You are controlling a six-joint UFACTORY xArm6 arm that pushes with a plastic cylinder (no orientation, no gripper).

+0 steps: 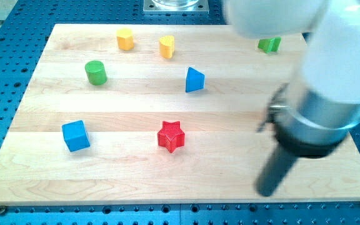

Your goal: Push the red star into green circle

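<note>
The red star [170, 136] lies on the wooden board a little below the middle of the view. The green circle [95, 72] is a short green cylinder at the upper left, well apart from the star. My tip [267, 192] is at the view's lower right, near the board's bottom edge, far to the right of the red star and touching no block.
A blue cube [75, 135] sits at the left. A blue triangular block [194, 80] is above the star. Two yellow blocks [125, 39] [167, 47] lie near the top. A green block [269, 44] is at the top right, partly behind the arm.
</note>
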